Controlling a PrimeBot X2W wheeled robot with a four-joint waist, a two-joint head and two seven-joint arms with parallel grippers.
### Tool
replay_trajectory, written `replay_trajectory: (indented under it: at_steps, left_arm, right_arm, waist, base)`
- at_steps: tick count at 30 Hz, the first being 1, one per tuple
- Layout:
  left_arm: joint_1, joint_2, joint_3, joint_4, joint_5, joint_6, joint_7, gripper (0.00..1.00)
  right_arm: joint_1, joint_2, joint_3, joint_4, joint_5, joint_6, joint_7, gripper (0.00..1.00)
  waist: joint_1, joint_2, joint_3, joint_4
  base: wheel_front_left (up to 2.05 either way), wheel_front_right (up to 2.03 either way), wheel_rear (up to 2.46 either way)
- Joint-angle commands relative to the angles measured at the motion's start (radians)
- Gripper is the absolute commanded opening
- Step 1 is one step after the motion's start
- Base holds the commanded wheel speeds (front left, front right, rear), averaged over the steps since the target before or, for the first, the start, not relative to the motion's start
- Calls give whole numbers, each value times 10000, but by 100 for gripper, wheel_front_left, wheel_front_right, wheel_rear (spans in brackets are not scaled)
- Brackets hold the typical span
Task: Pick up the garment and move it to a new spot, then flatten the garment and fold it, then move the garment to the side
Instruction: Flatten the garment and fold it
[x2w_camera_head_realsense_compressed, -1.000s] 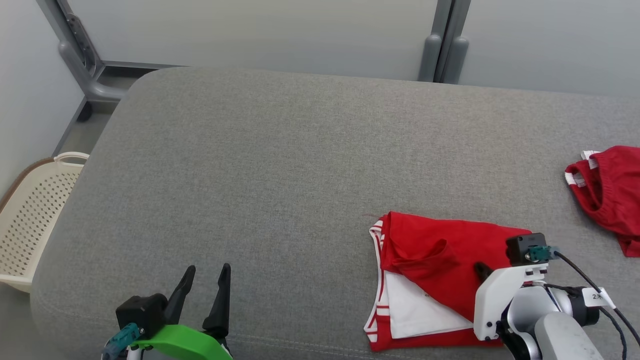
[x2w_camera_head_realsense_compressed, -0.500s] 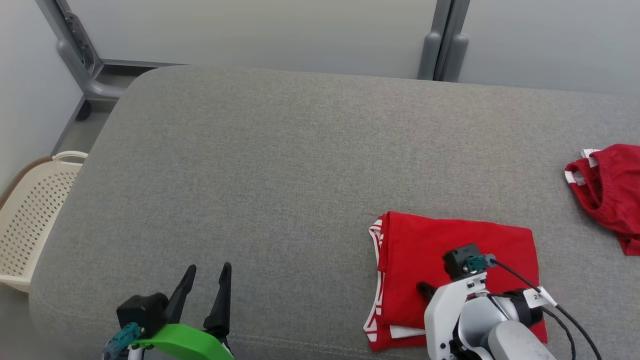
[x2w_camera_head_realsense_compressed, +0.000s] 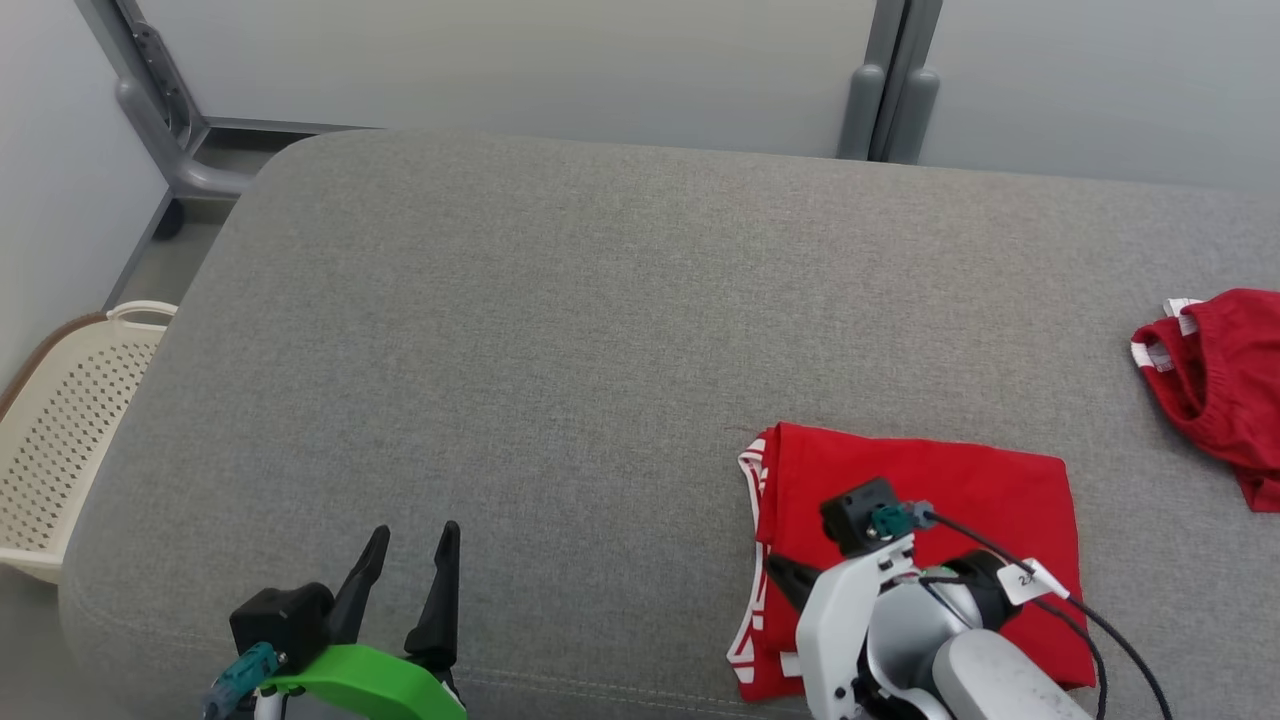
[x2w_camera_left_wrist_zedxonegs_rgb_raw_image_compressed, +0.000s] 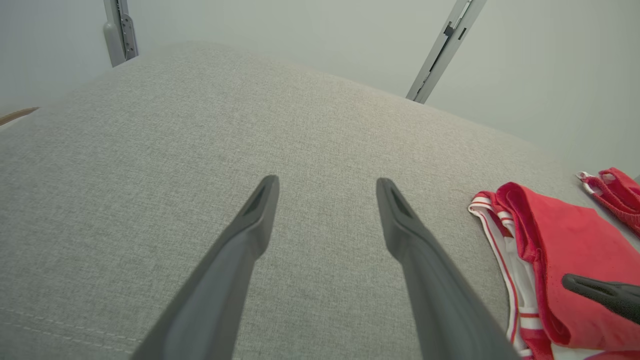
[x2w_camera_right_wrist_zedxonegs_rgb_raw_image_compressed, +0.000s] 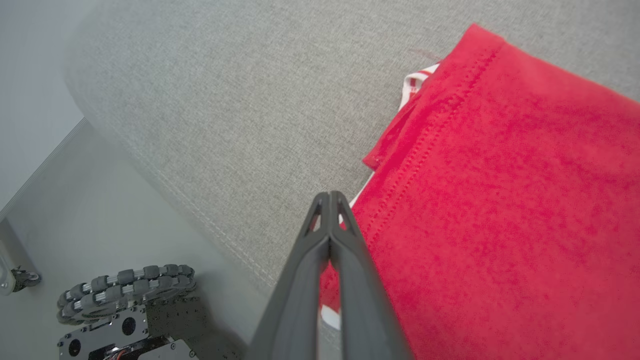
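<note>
The garment (x2w_camera_head_realsense_compressed: 1000, 495) is a red piece with white striped trim, folded into a flat rectangle at the front right of the grey cushion (x2w_camera_head_realsense_compressed: 600, 320). My right gripper (x2w_camera_head_realsense_compressed: 778, 570) is shut and lies low over the garment's left front edge, fingers pointing left. In the right wrist view its tips (x2w_camera_right_wrist_zedxonegs_rgb_raw_image_compressed: 329, 196) sit just at the hem of the garment (x2w_camera_right_wrist_zedxonegs_rgb_raw_image_compressed: 500, 175), with no cloth visibly pinched. My left gripper (x2w_camera_head_realsense_compressed: 415, 535) stands open over bare cushion at the front left. The left wrist view shows those fingers spread (x2w_camera_left_wrist_zedxonegs_rgb_raw_image_compressed: 325, 182), the garment (x2w_camera_left_wrist_zedxonegs_rgb_raw_image_compressed: 565, 240) to the right.
A second red garment (x2w_camera_head_realsense_compressed: 1215, 390) lies crumpled at the cushion's right edge. A cream perforated basket (x2w_camera_head_realsense_compressed: 60, 430) stands on the floor to the left. Grey frame posts (x2w_camera_head_realsense_compressed: 890, 100) rise behind. My wheeled base (x2w_camera_right_wrist_zedxonegs_rgb_raw_image_compressed: 125, 292) shows below the cushion's front edge.
My right gripper swept left across the garment. The red top layer now covers the white inside that showed before. The left arm stayed put.
</note>
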Motion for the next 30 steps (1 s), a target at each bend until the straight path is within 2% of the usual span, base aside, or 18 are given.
replay_trajectory:
  at_steps: [1,2,3,4,17,30]
  left_arm:
    - [-103,46,52,24,-18,38,-64,100]
    - [-79,59,56,18,-21,44,-80,100]
    - [-56,70,59,16,-21,49,-86,100]
    - [-36,73,63,10,-24,56,-95,100]
    - [6,172,14,-98,-30,113,-74,100]
    - [-254,225,-64,-120,31,129,-55,100]
  right_arm:
    - [-134,-83,-146,-148,-22,-5,-93,35]
    - [-155,-90,-295,-250,-79,-5,-113,56]
    - [-166,-130,-460,-361,-142,-5,-76,87]
    - [-159,-174,-697,-486,-224,-5,-27,100]
    - [1019,248,-4523,-1929,-1364,-5,1193,100]
    - [1396,518,-6197,-1428,-1490,-3,1336,100]
  waist:
    - [0,0,-8,-34]
    - [0,0,-13,-60]
    - [0,0,-18,-88]
    - [0,0,-26,-117]
    - [0,0,39,-527]
    - [0,0,311,-692]
  base:
    - [0,0,0]
    - [0,0,0]
    - [0,0,0]
    - [0,0,0]
    - [0,0,0]
    - [0,0,0]
